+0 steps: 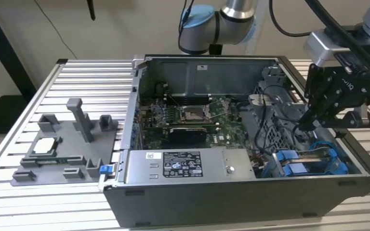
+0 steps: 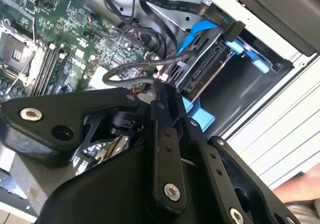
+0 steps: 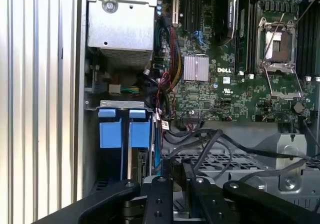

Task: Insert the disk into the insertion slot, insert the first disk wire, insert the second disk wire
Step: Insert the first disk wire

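The disk (image 2: 205,67), in its blue carrier, lies in the insertion slot (image 2: 242,92) at the case's front corner. In the exterior view the blue carrier parts (image 1: 297,162) sit low on the right. A flat black wire (image 2: 170,7) runs to a black connector (image 2: 232,30) at the disk's end. My gripper (image 1: 305,124) hangs inside the case just above the slot, its fingers drawn together to a point. In the second wrist view the gripper (image 2: 159,87) tips meet beside a thin grey wire (image 2: 125,73). Whether they pinch it is hidden.
The silver power-supply box (image 1: 178,166) lies along the case's near wall, with the motherboard (image 1: 185,115) and its CPU socket behind. A grey fixture (image 1: 63,149) holding a chip stands on the slatted table at the exterior view's left. Loose black cables (image 3: 210,144) cross the drive cage.
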`<state>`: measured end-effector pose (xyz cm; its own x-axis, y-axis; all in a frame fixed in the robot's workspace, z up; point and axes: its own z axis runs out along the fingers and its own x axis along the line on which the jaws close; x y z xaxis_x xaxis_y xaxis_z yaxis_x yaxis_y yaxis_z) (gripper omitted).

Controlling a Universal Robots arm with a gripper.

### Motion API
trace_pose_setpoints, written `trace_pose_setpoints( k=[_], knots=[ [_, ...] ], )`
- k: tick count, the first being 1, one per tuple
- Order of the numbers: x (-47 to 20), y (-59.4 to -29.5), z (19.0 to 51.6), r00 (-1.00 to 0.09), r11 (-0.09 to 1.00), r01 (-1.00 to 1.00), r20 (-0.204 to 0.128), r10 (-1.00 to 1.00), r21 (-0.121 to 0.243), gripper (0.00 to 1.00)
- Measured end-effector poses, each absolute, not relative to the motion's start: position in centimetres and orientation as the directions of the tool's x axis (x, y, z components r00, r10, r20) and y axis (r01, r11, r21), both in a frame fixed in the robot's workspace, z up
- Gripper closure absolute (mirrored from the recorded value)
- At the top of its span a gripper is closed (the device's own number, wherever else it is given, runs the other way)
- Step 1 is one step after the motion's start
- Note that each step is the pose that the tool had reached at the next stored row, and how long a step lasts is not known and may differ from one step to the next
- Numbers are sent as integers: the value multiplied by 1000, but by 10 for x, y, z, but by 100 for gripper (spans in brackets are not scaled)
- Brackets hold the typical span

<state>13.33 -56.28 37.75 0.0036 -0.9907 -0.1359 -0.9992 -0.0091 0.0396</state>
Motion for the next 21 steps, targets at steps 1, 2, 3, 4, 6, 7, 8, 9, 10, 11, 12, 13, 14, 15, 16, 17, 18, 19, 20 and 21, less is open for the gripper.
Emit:
trace_pose_setpoints(
  k=[1,2,3,4,6,7,8,9,10,11,12,13,14,15,16,17,18,19,20,21],
  knots=[
    [134,-564,377,4,-9,-999,-136,-991,40,100],
    [135,-565,376,4,-9,-999,-135,-991,40,100],
    [136,-565,375,4,-9,-999,-134,-991,40,100],
    [137,-566,374,4,-9,-999,-134,-991,40,100],
    [138,-568,373,4,-9,-999,-132,-991,40,100],
    [139,-569,372,4,-9,-999,-131,-991,40,100],
    [139,-570,371,4,-9,-999,-130,-992,40,100],
    [139,-571,371,4,-9,-999,-127,-992,40,100],
    [139,-573,370,3,-8,-999,-125,-992,40,100],
    [139,-574,370,4,-8,-999,-123,-992,40,100],
    [140,-575,369,4,-8,-999,-120,-993,40,100],
    [140,-577,369,4,-8,-999,-117,-993,39,100],
    [140,-578,368,4,-8,-999,-114,-993,39,100],
    [140,-579,368,4,-8,-999,-111,-994,39,100],
    [140,-580,367,4,-8,-999,-107,-994,39,100],
    [140,-581,367,4,-8,-999,-104,-995,39,100],
    [140,-582,366,4,-8,-999,-100,-995,39,100],
    [140,-583,366,4,-8,-999,-96,-995,39,100],
    [140,-584,366,4,-7,-999,-92,-996,39,100],
    [140,-585,365,4,-7,-999,-87,-996,39,100]
  ],
)
